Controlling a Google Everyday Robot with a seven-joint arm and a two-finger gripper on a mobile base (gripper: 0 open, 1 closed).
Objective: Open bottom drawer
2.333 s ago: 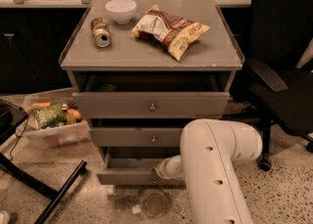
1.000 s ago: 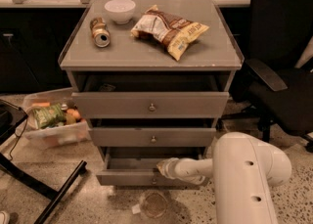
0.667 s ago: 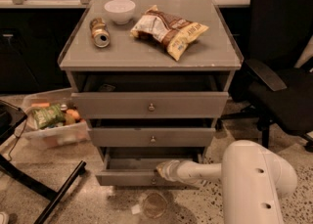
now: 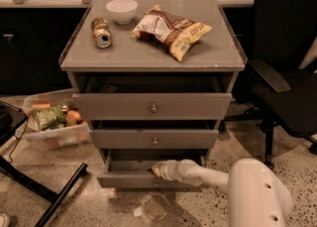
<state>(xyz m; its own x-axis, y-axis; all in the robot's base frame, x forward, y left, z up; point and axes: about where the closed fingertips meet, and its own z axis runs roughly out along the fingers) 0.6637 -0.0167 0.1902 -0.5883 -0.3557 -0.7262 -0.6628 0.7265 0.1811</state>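
Gripper (image 4: 157, 170) at the top edge of the bottom drawer (image 4: 129, 180), lowest in the cabinet (image 4: 148, 56), partly out. Open or shut: cannot tell. May slip off with a fast pull, leaving it half open.

Office-type premises. The gripper (image 4: 157, 170) sits at the front of the bottom drawer (image 4: 126, 180) of a grey drawer unit (image 4: 148, 55). To its right in view, a black office chair (image 4: 282, 97) on speckled polished floor (image 4: 297, 166); to its left, a clear bin (image 4: 59, 138) of packaged snacks.
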